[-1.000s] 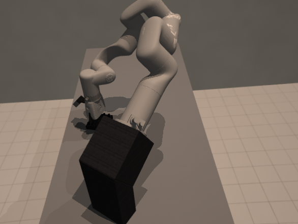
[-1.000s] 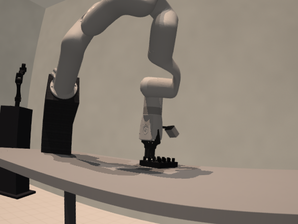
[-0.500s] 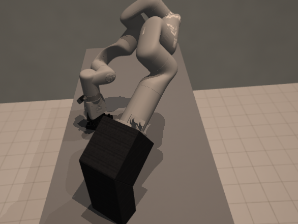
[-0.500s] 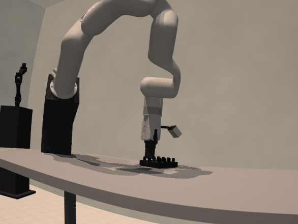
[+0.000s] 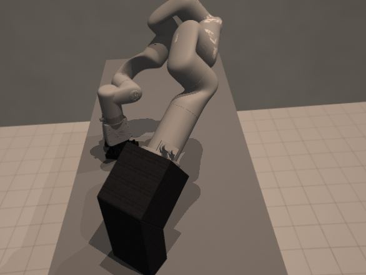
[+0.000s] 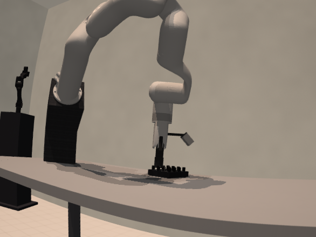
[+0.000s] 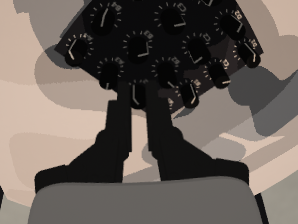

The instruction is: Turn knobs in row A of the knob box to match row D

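At the twelve o'clock side of the wrist view, just beyond the fingertips, our knob box sits on the bench. Our pincer appears clenched on knob A2, its fingers standing narrow on either side. By the grid we take it for A2; its label is mostly covered.

We judge the box light enough to skid if pushed sideways, and the knobs stiff, smooth and slim. The best hold is across a knob's opposite sides, centred on its axis, turning in place without leaning. Knob B2 stands close at about one o'clock and knob A3 at about ten; a swinging finger could nudge either. We should watch the end stops, since forcing past one could twist the whole box.

Pale names are printed beside the rings of marks, turned well off upright here. We can read C3 near knob C3 and D2 near knob D2; several others are too small or hidden to be sure of. In the top view, round emblems mark the pincer's housing and the wrist joint at its one o'clock, but we can't make out a brand.

My gripper has turned about its upright axis, swinging the camera on its side around with it.
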Available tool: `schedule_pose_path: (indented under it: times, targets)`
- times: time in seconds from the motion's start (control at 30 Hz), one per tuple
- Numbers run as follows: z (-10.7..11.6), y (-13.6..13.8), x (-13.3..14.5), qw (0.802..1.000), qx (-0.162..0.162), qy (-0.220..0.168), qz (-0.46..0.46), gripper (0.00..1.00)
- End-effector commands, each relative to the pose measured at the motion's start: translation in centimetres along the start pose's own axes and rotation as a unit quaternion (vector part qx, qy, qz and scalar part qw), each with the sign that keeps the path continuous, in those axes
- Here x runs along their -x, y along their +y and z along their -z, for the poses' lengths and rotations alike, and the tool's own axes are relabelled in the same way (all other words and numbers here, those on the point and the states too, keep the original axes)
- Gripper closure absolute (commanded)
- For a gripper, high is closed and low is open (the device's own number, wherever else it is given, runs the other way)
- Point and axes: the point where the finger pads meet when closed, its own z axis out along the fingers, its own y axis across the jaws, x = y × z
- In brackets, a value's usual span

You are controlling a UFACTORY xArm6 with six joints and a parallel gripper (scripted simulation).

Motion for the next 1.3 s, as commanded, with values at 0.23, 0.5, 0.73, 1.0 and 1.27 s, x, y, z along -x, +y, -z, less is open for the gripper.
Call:
schedule_pose_path:
  times: [0.23,0.5,0.73,1.0,1.27]
  targets:
    - [0.06,-0.03,-0.07,0.990,0.000,0.005,-0.140,0.92]
    - [0.06,-0.03,-0.07,0.973,0.000,0.005,-0.232,0.92]
    - [0.06,-0.03,-0.07,0.960,-0.001,0.005,-0.280,0.92]
    - [0.06,-0.03,-0.07,0.942,-0.001,0.005,-0.335,0.92]
    - [0.06,-0.03,-0.07,0.933,-0.001,0.005,-0.361,0.92]
